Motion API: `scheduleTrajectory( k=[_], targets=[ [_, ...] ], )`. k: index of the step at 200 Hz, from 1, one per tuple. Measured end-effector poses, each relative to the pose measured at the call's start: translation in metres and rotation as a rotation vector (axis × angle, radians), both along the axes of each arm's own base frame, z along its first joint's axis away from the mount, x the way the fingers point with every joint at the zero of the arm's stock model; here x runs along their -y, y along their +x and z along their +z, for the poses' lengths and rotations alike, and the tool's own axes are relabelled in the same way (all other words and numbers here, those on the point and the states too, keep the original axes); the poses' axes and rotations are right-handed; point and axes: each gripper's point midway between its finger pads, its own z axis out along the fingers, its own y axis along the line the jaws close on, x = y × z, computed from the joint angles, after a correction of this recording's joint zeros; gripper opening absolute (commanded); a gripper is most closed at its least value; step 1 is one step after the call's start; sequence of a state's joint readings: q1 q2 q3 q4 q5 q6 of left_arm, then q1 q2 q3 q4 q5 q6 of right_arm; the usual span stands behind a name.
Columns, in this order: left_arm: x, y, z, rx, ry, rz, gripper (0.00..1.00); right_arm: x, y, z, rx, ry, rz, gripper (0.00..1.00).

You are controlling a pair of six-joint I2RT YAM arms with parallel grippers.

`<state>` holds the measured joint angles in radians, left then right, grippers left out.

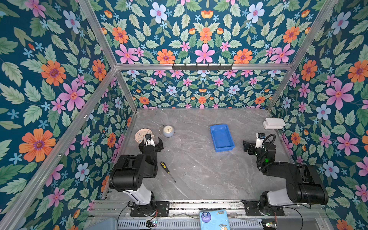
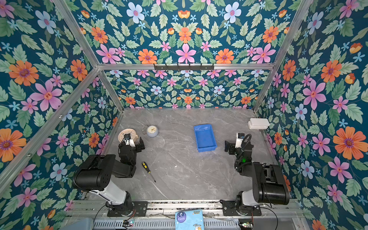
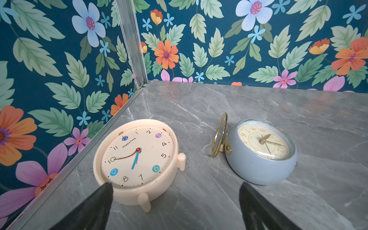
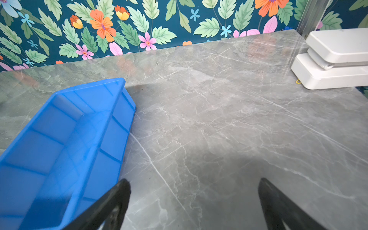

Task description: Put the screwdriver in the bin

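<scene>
**Screwdriver on the table, both grippers wide and empty**

While both arms sit folded back near their bases, the screwdriver [image 1: 167,170] lies flat on the grey marble table [image 1: 199,175], just beside the left arm's elbow, on the side toward the middle of the table. Its black-and-yellow handle points toward the back wall and its thin shaft runs toward the front edge, slanting a little to the right. The left gripper [image 1: 151,143] is further back than the screwdriver, apart from it, with its jaws spread wide and nothing between them. From its wrist camera, the dark fingertips [image 3: 99,201] frame a cream clock [image 3: 137,157] and a blue-grey clock [image 3: 260,151], both lying on the table ahead of it.

The blue bin [image 1: 222,137] stands right of the table's centre, well apart from the screwdriver, and looks empty. The right gripper [image 1: 253,145] sits just to the bin's right, jaws also spread wide, holding nothing. Two stacked white boxes [image 1: 273,123] rest in the far right corner.
</scene>
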<state>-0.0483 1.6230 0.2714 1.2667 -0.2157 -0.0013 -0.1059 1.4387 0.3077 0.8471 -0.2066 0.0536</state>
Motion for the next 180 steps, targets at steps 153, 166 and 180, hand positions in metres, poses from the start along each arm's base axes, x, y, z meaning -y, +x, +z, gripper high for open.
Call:
scheduleTrajectory(
  k=[153, 166, 180],
  targets=[
    [0.014, -0.01, 0.072, 0.047, -0.045, -0.004, 1.0, -0.018, -0.023, 0.071, 0.09, -0.063, 0.079, 0.99],
    [0.022, -0.009, 0.08, 0.035, -0.068, -0.013, 1.0, -0.022, -0.03, 0.083, 0.103, -0.081, 0.101, 0.99],
    [0.033, -0.007, 0.09, 0.013, -0.107, -0.022, 1.0, -0.031, -0.039, 0.1, 0.13, -0.098, 0.139, 0.99]
  ],
)
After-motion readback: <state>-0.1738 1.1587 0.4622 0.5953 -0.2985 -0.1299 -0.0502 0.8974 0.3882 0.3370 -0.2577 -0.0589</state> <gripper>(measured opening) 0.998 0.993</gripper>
